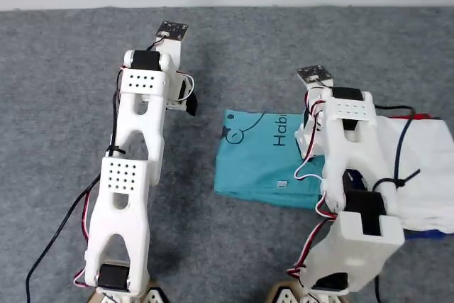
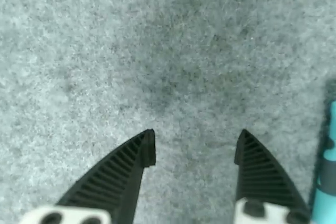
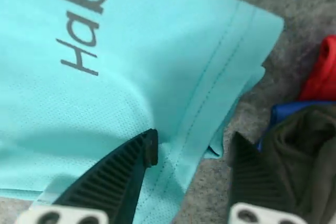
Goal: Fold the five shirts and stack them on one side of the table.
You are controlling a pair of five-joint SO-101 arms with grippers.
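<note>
Grey, felt-like cloth covers the whole worktop [image 1: 64,140], a rough bed that probably keeps fabric from sliding while it is folded. Near its middle lies the turquoise knit shirt with grey lettering [image 1: 259,164], flattened into a compact rectangle, so it looks folded at least once. Just beside it, on the right arm's side, sits a stack: a folded white shirt [image 1: 418,168] on top, with a red garment [image 3: 321,69], a blue one [image 3: 286,111] and a dark olive one [image 3: 299,150] showing at its edge. These seem to be the shirts already folded, kept to one side, away from the folding spot. The right pincer [image 3: 193,141] hangs low over the turquoise shirt's stitched hem, fingers spread, one over the cloth and one past its edge. I judge it is placed to pinch that hem. The left pincer [image 2: 197,140] is spread too, over the felt near the shirt's opposite edge, holding nothing.
</note>
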